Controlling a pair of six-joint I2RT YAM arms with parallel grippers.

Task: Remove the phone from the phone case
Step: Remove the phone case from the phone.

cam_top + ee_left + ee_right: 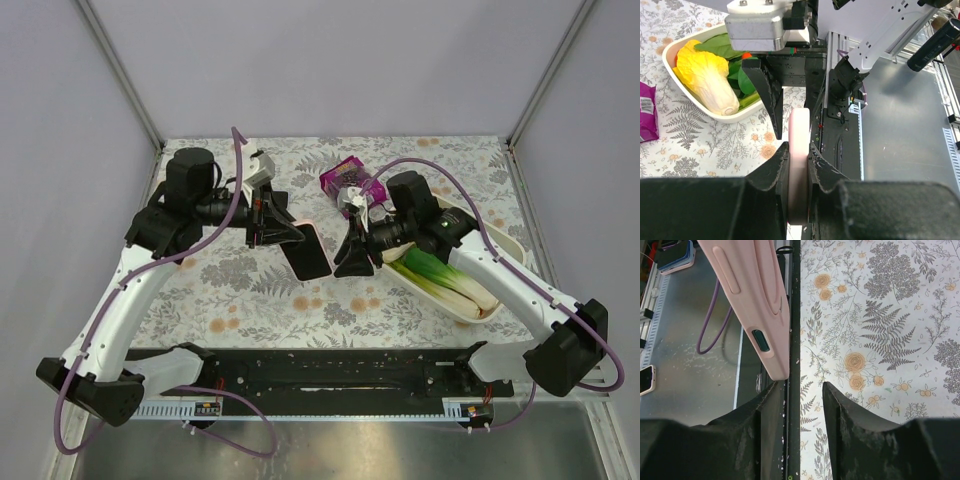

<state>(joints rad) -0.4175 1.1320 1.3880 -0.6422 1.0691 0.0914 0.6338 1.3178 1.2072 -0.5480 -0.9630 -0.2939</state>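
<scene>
Gripping the phone (pixel 312 255) by its flat faces, the left end effector (pixel 799 150) holds it aloft. The right end effector (pixel 801 390) gapes empty, a corner of the case (pixel 760 315) just left of it. That case is probably soft, so pry there.

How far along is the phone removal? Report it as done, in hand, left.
Done: the pink phone case is held in the air, clamped edge-on in the left gripper.
In hand: the right gripper sits open right beside the case's edge, gripping nothing.
Left: the phone is not yet out of the case, so the actual separation remains.
</scene>
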